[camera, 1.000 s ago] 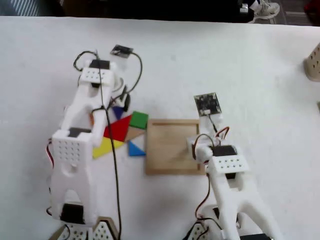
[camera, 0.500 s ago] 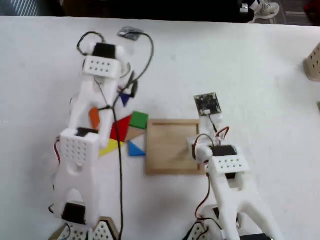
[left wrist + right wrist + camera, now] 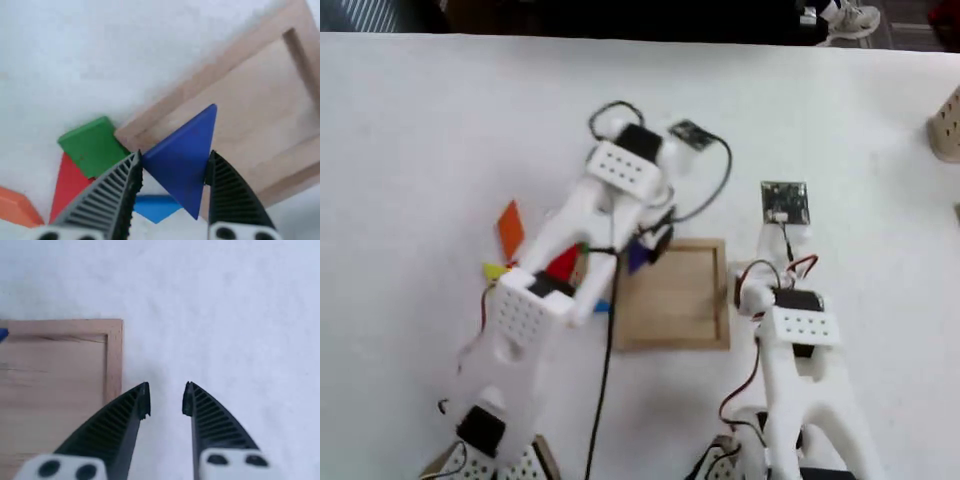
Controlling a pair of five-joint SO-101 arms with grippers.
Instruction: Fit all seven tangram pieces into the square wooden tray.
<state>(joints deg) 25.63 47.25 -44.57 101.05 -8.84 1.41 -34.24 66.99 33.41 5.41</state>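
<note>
High view had the wooden tray point(image 3: 680, 300) bare inside, so by my judgement no piece was seated yet and all seven were left to fit. The left gripper point(image 3: 646, 250) hung over the tray's left rim with the dark blue triangle point(image 3: 638, 258) pinched between its jaws. An orange piece point(image 3: 510, 228), a yellow piece point(image 3: 495, 270) and a red piece point(image 3: 562, 262) lay on the table to the left of the tray, partly covered by the left arm.

Left wrist view gave what the arm hid from above. The jaws were closed partway onto the triangle's edges, and the triangle sat over a corner of the tray. A green piece point(image 3: 90, 145) lay just beside the rim, with a light blue piece point(image 3: 152, 207) nearby. Whether the triangle touched the wood could not be told.

Right wrist view showed the right gripper point(image 3: 166, 395) slightly parted and holding nothing, over the table just beside the tray's right rim.
</note>
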